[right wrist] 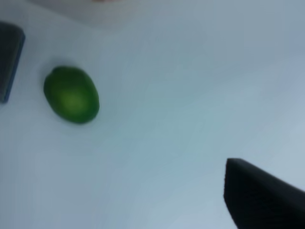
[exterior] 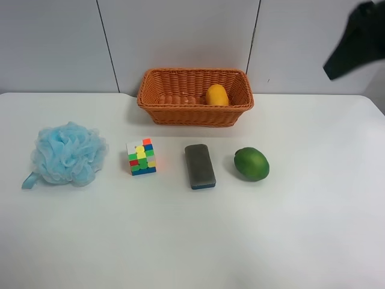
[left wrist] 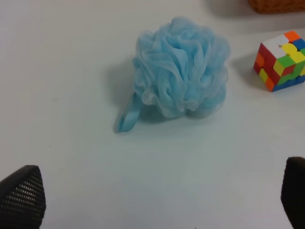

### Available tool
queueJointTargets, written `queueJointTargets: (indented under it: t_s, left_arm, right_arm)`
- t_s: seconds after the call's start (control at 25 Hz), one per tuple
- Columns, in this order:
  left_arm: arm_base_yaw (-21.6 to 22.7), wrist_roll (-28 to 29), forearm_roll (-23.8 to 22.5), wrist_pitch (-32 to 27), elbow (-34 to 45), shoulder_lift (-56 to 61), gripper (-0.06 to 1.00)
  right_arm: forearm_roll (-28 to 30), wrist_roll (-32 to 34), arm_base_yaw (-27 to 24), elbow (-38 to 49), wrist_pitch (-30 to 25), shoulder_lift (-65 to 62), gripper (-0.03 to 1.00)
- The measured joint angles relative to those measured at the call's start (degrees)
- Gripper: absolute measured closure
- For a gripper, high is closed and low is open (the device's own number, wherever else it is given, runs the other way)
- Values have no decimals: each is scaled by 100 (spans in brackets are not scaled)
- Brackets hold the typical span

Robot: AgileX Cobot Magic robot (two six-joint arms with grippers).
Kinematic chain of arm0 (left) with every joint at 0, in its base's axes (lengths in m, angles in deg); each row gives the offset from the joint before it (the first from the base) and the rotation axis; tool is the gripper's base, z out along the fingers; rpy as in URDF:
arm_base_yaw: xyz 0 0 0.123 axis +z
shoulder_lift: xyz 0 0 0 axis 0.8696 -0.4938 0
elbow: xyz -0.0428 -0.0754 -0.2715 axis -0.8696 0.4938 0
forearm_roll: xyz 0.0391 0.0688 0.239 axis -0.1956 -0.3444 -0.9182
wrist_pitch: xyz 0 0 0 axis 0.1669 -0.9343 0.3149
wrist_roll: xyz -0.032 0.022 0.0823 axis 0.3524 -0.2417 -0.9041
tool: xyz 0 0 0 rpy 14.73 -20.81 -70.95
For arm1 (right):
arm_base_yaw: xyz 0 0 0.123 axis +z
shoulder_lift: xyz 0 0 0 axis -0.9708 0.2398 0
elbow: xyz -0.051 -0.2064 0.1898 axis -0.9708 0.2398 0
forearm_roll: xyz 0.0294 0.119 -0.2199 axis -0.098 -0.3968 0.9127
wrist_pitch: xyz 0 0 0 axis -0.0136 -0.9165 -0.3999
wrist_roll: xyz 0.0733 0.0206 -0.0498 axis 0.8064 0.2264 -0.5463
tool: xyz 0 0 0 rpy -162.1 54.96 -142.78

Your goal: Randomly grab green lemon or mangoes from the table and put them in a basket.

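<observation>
My right gripper (exterior: 355, 41) hangs high over the far corner of the white table (exterior: 192, 241), a blurred dark shape well apart from the green lemon (exterior: 251, 163). The wrist view catches only one dark fingertip (right wrist: 262, 198) at its edge, so I cannot tell how wide those jaws stand; nothing is seen between them. The green lemon lies on bare tabletop, just beside a dark grey block (exterior: 200, 165) with a blue base, apart from it. The mango (exterior: 217, 95) already sits inside the wicker basket (exterior: 157, 99), toward its end nearer the lemon. The basket stands at the far edge, close to the wall.

My left gripper (left wrist: 157, 200) shows both fingertips (left wrist: 21, 195) at opposite corners of its wrist view, spread wide, holding nothing, above the table near a pale blue bath pouf (left wrist: 181, 74) with a ribbon loop. A scrambled puzzle cube (left wrist: 281, 59) sits beyond the pouf, between it and the grey block.

No readable writing or brand appears on anything. Open white surface stretches around the lemon on its outer and near sides.
</observation>
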Motion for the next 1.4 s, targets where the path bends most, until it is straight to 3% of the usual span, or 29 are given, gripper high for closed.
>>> queueJointTargets:
  t_s: [0.28, 0.56, 0.88, 1.4]
  left_arm:
    - [0, 0, 0, 0, 0, 0, -5]
    - [0, 0, 0, 0, 0, 0, -5]
    - [0, 0, 0, 0, 0, 0, -5]
    - [0, 0, -5, 0, 0, 0, -5]
  right_arm:
    - [0, 59, 0, 2170, -28, -2382, -2]
    - [0, 428, 0, 3456, 288, -4355, -2]
    - [-5, 453, 0, 4042, 696, -5592, -3]
    - [1, 453, 0, 4171, 869, -5650, -3]
